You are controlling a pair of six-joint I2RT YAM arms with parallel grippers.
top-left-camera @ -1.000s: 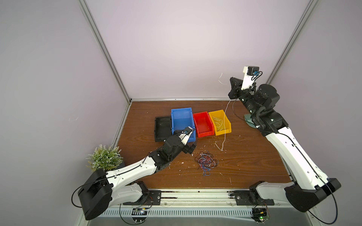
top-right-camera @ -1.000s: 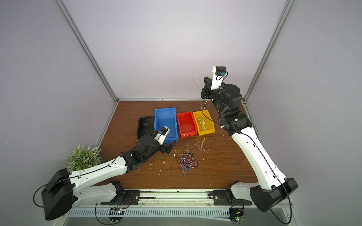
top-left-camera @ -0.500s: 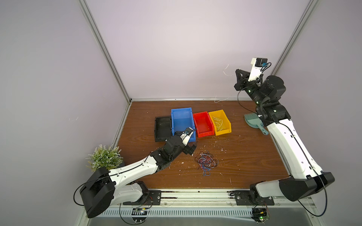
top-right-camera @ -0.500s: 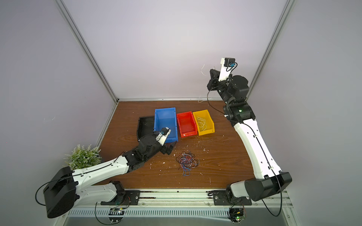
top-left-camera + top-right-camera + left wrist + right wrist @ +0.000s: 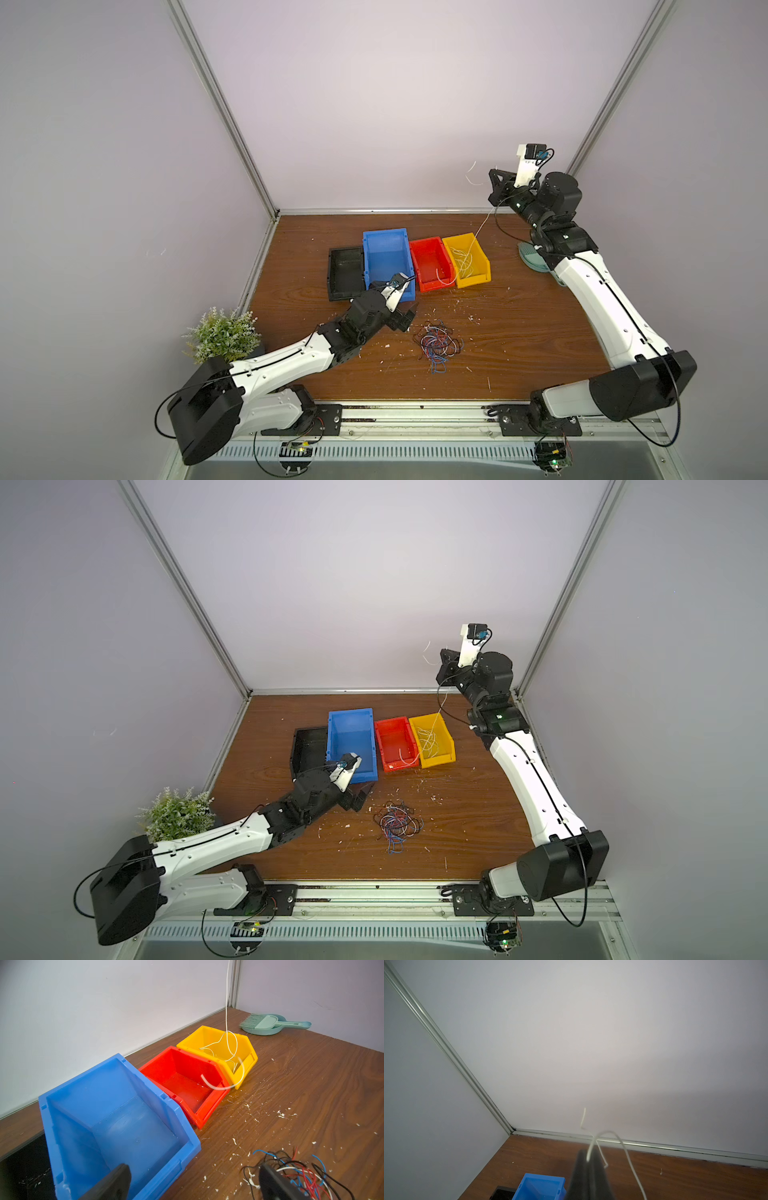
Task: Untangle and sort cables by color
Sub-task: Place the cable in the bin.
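Two end effectors were in my views. The right end effector (image 5: 493, 185) was up high near the back wall, pressed together on a white cable (image 5: 226, 1001) that hung down into the yellow bin (image 5: 473, 281). Its loose lower end curled toward the red bin (image 5: 424, 286), but blur kept me from saying whether it touched. The left end effector (image 5: 405, 318) sat low with its fingers spread, holding nothing, just in front of the blue bin (image 5: 384, 257). Beside it on the bench (image 5: 540, 332) lay the cable tangle (image 5: 436, 343), blue, red, white and black, apart from the bins.
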